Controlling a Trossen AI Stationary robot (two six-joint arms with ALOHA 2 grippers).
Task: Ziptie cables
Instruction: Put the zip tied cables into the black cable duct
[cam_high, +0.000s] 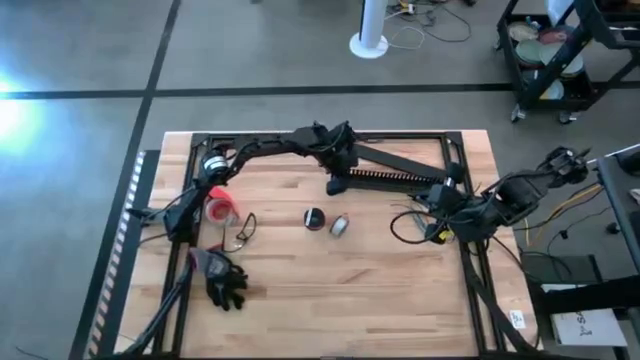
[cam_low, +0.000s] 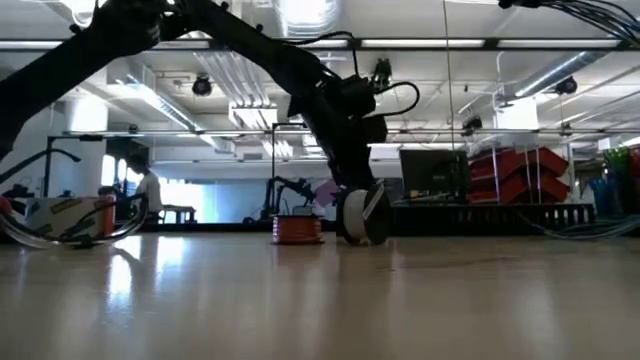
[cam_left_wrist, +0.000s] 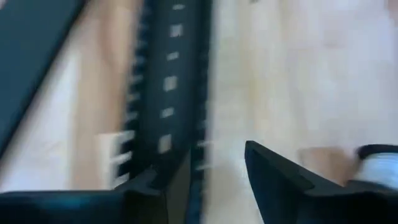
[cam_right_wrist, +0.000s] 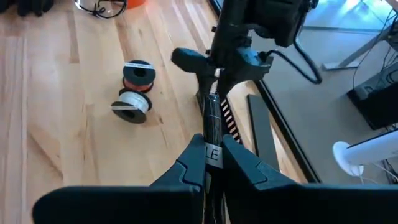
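A long black comb-toothed duct (cam_high: 390, 179) lies along the far middle of the table. My right gripper (cam_right_wrist: 211, 155) is shut on a thin black bundle. My left gripper (cam_left_wrist: 217, 174) is open over the duct's left end (cam_high: 338, 185), with the duct (cam_left_wrist: 171, 93) running beside one finger. One thin black cable loop (cam_high: 408, 226) lies on the table near my right gripper. A pair of black-framed glasses (cam_high: 245, 228) lies at the left. The ziptie is not in view. My right gripper pinches the thin black bundle, at a white label (cam_right_wrist: 212, 154), between its two fingers. The fingers come from the table's right side and lie along the duct. My left gripper stands over the duct's left end; I cannot tell whether it touches it.
Two small wire spools (cam_high: 315, 218) (cam_high: 340, 226) stand mid-table. A red tape roll (cam_high: 222, 206) and a black glove (cam_high: 225, 282) lie at the left. A wide flat black bar (cam_high: 400, 160) lies behind the duct. The near half of the table shows bare wood.
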